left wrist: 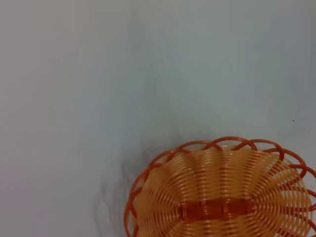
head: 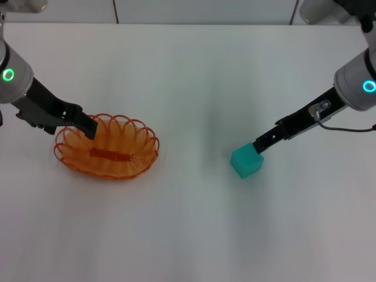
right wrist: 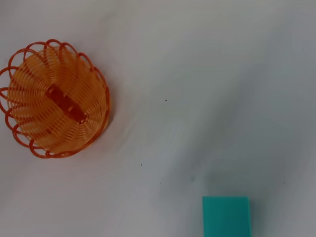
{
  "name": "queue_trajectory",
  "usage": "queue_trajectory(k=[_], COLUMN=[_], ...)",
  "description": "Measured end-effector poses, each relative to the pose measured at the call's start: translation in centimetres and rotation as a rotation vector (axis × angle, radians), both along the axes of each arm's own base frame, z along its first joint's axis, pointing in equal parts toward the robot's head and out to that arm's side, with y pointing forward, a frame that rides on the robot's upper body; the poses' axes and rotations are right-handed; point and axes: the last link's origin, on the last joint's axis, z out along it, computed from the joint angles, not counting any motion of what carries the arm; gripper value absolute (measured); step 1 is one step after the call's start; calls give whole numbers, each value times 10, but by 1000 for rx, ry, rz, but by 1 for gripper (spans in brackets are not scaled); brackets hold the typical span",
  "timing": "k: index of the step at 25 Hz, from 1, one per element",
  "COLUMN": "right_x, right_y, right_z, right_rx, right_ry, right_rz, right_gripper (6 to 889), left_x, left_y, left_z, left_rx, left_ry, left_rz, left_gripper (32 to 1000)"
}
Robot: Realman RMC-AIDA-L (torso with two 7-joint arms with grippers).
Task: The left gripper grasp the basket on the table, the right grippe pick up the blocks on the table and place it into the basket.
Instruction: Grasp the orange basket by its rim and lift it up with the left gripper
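The right gripper (head: 259, 146) sits at the upper right corner of the teal cube (head: 246, 161). Whether its black tip is touching the block or above it, and whether its fingers are spread or closed on the cube, cannot be told from any view. The cube rests on the white table (head: 194, 88), right of centre and well apart from the basket (head: 107, 148).

The left gripper (head: 89, 127) is positioned at the basket's rim on its left rear side. It is not clamped on the wire.

Step in hand, by judgement: acquisition of the cube, with the basket already attended by the left arm. The next move calls for a confirmed grip on the cube, a lift clear of the table, and a traverse leftward to above the basket.

Count: one cube, one basket, two grippers. The basket holds nothing.
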Motion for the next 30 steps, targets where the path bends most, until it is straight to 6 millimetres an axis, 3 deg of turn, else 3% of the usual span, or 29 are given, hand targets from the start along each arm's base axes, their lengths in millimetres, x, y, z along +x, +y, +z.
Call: queue_trajectory(k=[19, 26, 30], right_x=[-1, -1, -1], right_y=[1, 2, 2], right_z=[1, 0, 0], right_rx=[4, 4, 7], right_ry=[-6, -5, -5], right_rz=[9, 14, 18], right_gripper=[861, 861, 861], left_x=[-2, -21, -40], left_y=[5, 22, 28], left_z=[3, 15, 8], left_rx=[18, 64, 57], left_ry=[19, 56, 77], left_rz=[-33, -67, -63], left_gripper=[871, 868, 867])
